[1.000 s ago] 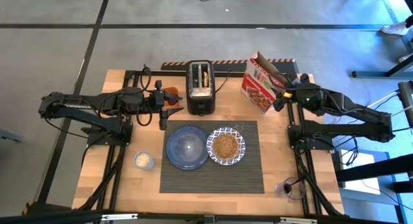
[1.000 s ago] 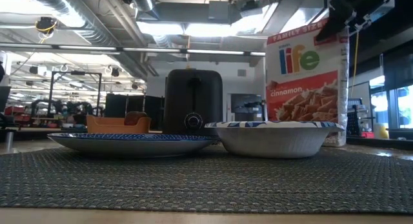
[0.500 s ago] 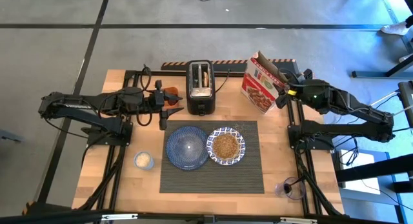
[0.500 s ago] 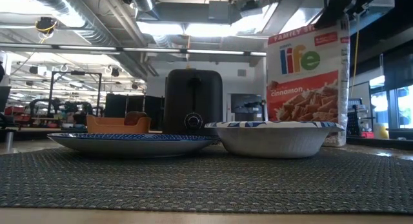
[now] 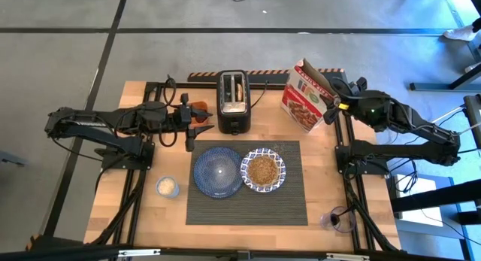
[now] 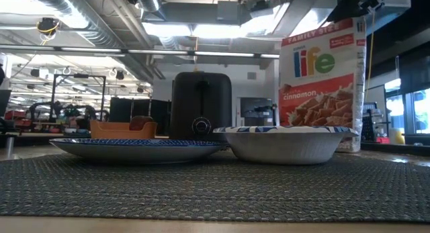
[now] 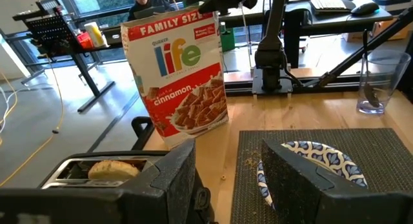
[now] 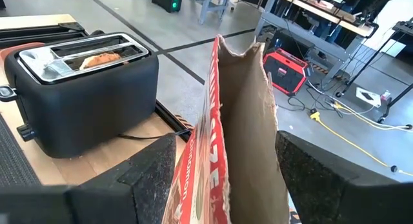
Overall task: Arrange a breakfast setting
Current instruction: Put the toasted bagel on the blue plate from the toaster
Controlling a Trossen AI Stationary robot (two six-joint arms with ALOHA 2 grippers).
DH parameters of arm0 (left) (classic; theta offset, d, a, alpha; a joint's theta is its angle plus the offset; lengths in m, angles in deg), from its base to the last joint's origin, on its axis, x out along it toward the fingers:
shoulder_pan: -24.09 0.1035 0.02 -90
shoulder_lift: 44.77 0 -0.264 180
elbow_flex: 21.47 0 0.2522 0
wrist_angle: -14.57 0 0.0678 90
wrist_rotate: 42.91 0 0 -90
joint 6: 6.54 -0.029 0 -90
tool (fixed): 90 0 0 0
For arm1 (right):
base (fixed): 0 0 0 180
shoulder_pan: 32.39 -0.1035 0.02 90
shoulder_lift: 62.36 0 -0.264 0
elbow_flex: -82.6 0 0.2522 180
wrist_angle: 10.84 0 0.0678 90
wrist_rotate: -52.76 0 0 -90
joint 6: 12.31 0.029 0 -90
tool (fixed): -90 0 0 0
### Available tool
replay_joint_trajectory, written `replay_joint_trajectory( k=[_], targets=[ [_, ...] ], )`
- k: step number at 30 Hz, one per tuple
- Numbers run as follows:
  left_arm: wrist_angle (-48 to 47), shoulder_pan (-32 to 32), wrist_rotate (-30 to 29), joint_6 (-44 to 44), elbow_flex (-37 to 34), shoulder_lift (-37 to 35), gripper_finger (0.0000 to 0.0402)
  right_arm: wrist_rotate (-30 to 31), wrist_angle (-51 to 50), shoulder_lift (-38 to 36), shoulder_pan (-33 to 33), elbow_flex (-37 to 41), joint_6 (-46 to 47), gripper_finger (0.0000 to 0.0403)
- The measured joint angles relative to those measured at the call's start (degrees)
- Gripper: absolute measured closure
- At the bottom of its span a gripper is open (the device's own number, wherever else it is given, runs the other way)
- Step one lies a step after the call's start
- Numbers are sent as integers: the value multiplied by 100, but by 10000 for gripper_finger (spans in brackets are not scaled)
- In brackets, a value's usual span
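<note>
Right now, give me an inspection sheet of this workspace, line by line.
Surface: wooden table, placemat centred on it.
Job's things: plate and cereal-filled bowl side by side on the placemat; bagel in the toaster; spoon in the glass.
Clutter: cereal box standing open; small white cup; orange tub.
Grippers: right gripper at the box top, jaws apart; left gripper waits beside the toaster, jaws open.
Cables: toaster cord runs behind it.
Surroundings: a person in the left wrist view's background.
</note>
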Motion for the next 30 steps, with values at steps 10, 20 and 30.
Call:
replay_joint_trajectory(
  k=[10, 20, 30],
  targets=[
    [0, 2, 0, -2, 0, 0, 231, -2, 22, 2, 0, 0, -14, 148],
    [0, 2, 0, -4, 0, 0, 231, -422, 641, 2, 0, 0, -223, 148],
    [4, 0, -2, -9, 0, 0, 231, -1498, 874, 663, -7, -115, -128, 148]
  ],
)
